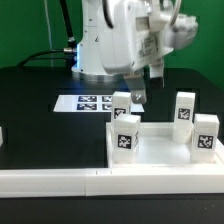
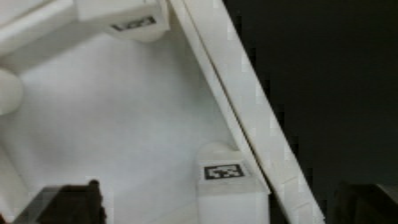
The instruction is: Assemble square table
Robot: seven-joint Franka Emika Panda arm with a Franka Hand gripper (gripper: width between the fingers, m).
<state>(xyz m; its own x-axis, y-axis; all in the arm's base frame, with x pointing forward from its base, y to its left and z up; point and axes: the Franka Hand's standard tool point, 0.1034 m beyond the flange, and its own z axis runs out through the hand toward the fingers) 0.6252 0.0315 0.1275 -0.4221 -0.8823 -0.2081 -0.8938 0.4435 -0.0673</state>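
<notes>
- Your gripper (image 1: 140, 96) hangs over the far side of the square table slab (image 1: 155, 150), fingers pointing down, jaws spread wide with nothing between them.
- In the wrist view you see both dark fingertips (image 2: 63, 203) at the frame's edge, far apart, with a white leg block, the slab's rim and black desk between them.
- The slab lies flat on the black desk (image 1: 30, 100), near the front of the exterior view, pushed up against the long white border wall (image 1: 100, 182) that runs along the desk's front edge.
- Four leg blocks stand upright on or at the slab, each showing a black-and-white tag.
- Leg one (image 1: 124, 137) stands at the slab's near corner on the exterior view's left.
- Leg two (image 1: 121, 106) stands further back on that same side, just beside the gripper's fingers; you can't tell from here whether they touch.
- Leg three (image 1: 184, 107) stands at the far corner on the exterior view's right.
- Leg four (image 1: 206, 136) stands at the near corner on that right side.
- Whether any leg is seated in a socket, you can't tell.
- The wrist view shows a raised rim (image 2: 231, 110) of the slab running diagonally, black desk (image 2: 338, 90) beyond it, and a small tag (image 2: 226, 171) on a white leg block just inside the rim.
- A white leg block (image 2: 71, 40) with part of a tag shows at the wrist view's corner, resting on the slab.
- The marker board (image 1: 85, 102) lies flat on the desk behind the slab, to the exterior view's left of the gripper.
- The arm's white body (image 1: 115, 35) fills the back of the exterior view.
</notes>
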